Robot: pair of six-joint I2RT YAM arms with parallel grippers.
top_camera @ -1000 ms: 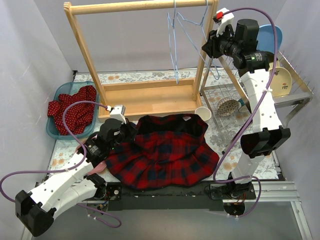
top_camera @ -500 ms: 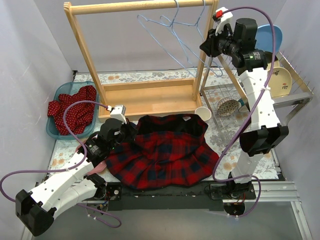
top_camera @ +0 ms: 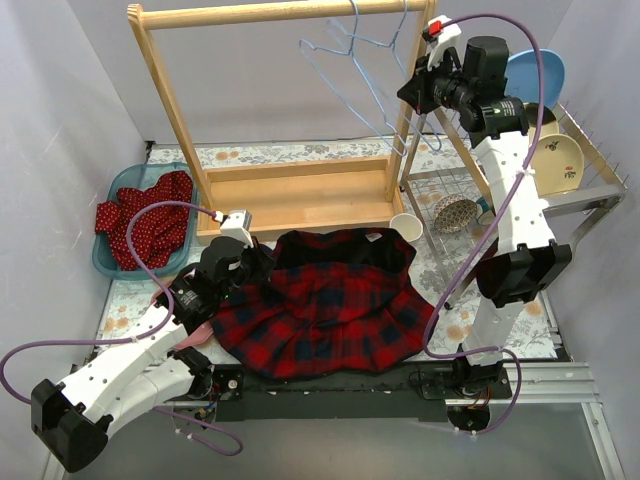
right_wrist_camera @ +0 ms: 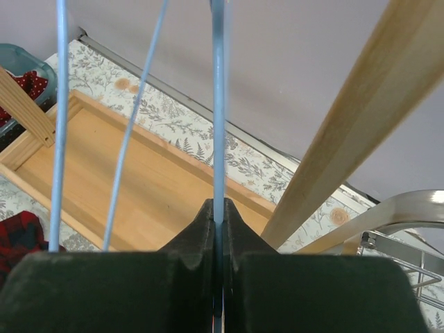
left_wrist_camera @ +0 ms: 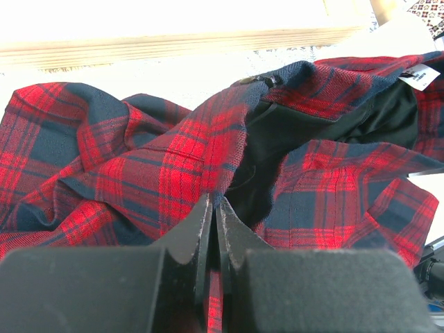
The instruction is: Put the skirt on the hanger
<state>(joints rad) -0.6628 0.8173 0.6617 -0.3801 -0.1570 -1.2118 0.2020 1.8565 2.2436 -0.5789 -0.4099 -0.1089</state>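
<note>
Skirt (top_camera: 330, 300) lies on counter (top_camera: 290, 153), not hung yet. I have left fingers (left_wrist_camera: 214, 215) pinching its fabric, right fingers (right_wrist_camera: 218, 216) clamped on hanger (right_wrist_camera: 218, 104). Threading remains.

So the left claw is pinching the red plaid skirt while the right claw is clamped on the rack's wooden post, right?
Not quite. The right claw is clamped on the blue wire hanger, beside the wooden post; the right wrist view shows it. The left claw does pinch the skirt.
</note>
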